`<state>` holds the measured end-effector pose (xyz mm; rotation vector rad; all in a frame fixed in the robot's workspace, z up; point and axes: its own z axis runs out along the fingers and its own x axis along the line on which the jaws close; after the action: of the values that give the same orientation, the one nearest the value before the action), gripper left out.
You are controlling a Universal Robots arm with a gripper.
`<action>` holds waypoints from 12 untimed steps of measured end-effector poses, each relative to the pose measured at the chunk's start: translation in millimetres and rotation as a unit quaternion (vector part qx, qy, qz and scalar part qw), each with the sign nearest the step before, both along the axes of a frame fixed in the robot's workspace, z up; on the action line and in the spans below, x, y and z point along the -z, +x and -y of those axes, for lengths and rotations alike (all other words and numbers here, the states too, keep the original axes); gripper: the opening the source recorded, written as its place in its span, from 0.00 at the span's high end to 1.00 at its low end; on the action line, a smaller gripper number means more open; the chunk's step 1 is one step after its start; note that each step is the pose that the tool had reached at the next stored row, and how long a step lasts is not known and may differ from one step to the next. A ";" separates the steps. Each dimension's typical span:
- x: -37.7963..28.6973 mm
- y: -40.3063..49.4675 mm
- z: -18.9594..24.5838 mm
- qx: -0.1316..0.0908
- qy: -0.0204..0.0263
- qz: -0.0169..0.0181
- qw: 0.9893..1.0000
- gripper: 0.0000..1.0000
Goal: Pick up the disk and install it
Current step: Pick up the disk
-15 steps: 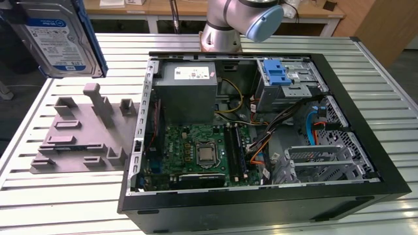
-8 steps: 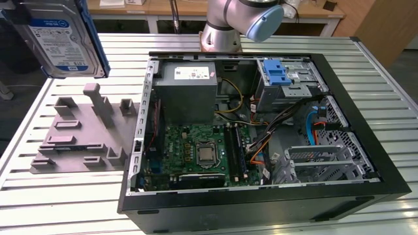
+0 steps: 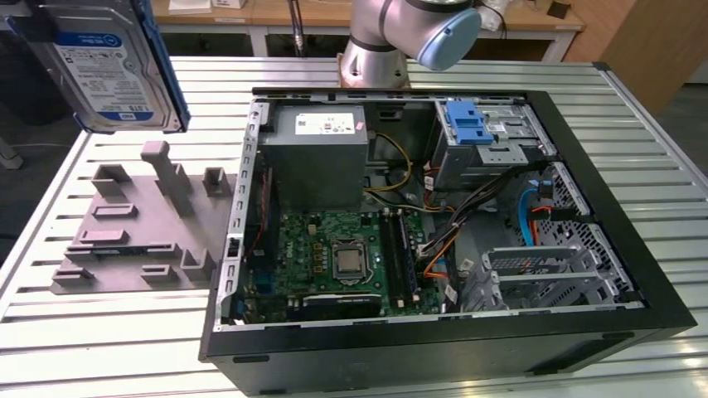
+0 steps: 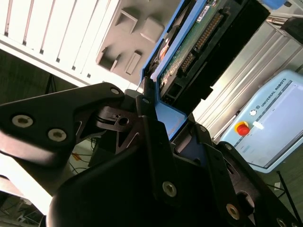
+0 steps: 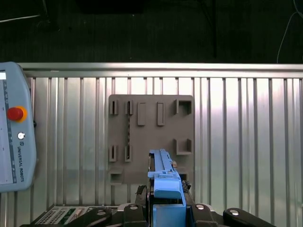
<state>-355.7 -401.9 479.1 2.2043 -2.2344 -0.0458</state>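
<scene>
Disk (image 3: 111, 70) is hanging over the grey tray (image 3: 144, 236) by the table's (image 3: 111, 348) edge; our gripper (image 5: 166, 202) is squeezing it.

A ribbed metal table (image 3: 111, 348) stands before wooden desks (image 3: 277, 12), above a dark floor (image 5: 142, 28).

Arm: we see our silver-grey arm (image 3: 376, 46) upright at the far edge of the exterior view, its blue-capped joint (image 3: 448, 37) facing the exterior view's right.
Gripper: in both wrist views our gripper (image 4: 163, 116) (image 5: 165, 196) has its black fingers (image 4: 151, 142) closed.
Grip: we clamp the disk (image 4: 189, 52) by its blue frame.
</scene>
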 end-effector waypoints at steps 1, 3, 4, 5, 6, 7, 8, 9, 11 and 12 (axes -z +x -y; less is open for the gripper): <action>0.0 0.5 0.1 0.000 0.000 0.000 1.000 0.64; 0.0 1.6 0.3 0.000 0.000 0.000 1.000 0.64; 0.1 2.1 0.5 0.000 0.000 0.000 1.000 0.64; 0.1 2.4 0.7 0.000 0.000 0.000 1.000 0.64; 0.1 2.9 0.8 0.000 0.000 0.000 1.000 0.64; 0.0 3.4 0.9 0.000 0.000 0.000 1.000 0.64; 0.0 3.8 1.0 0.000 0.000 0.000 1.000 0.64; 0.0 4.2 1.2 0.000 0.000 0.000 1.000 0.64; 0.0 5.0 1.5 0.000 0.000 0.000 1.000 0.64; 0.0 5.4 1.6 0.000 0.000 0.000 1.000 0.64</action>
<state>-350.2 -403.5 479.1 2.2043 -2.2344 -0.0458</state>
